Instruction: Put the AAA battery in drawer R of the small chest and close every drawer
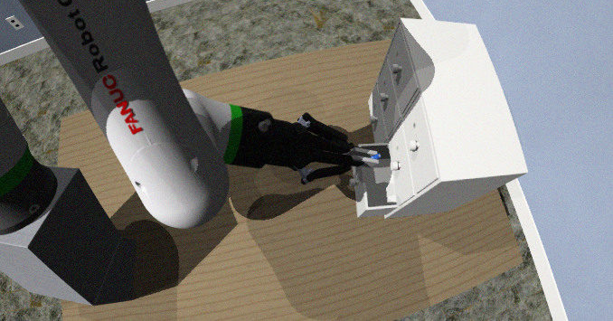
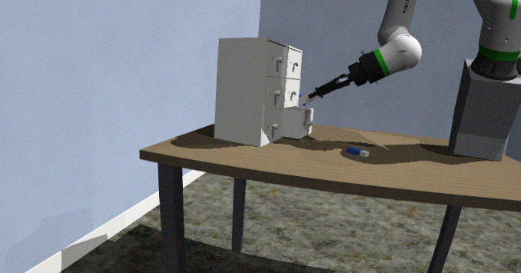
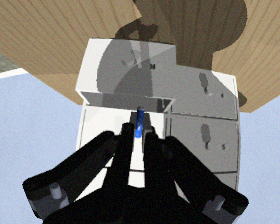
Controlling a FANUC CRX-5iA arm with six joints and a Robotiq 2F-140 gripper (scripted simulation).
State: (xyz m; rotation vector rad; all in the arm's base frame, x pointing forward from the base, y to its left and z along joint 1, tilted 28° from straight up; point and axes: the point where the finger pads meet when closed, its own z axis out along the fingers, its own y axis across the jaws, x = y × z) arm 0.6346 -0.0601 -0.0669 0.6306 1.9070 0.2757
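The small white chest [image 1: 479, 111] [image 2: 240, 91] [image 3: 206, 102] stands upright. One bottom-row drawer [image 1: 374, 212] [image 2: 295, 122] [image 3: 88, 72] is pulled out; its small mark is not readable here. The other drawers look pushed in. My gripper [image 1: 368, 155] [image 2: 303, 100] [image 3: 139, 121] is shut on the blue AAA battery [image 1: 376, 156] [image 2: 300, 95] [image 3: 140, 116], which lies across the pale fingertips and sticks out on both sides. The fingertips point down and forward at the chest, just above the open drawer's rim, near one side wall in the top view.
A blue and white block [image 2: 357, 151] lies on the wooden table [image 1: 316, 256] [image 2: 238, 160] in front of the chest. Knobs stick out of the drawer fronts above the open drawer, close to the fingertips. A wall is behind the chest.
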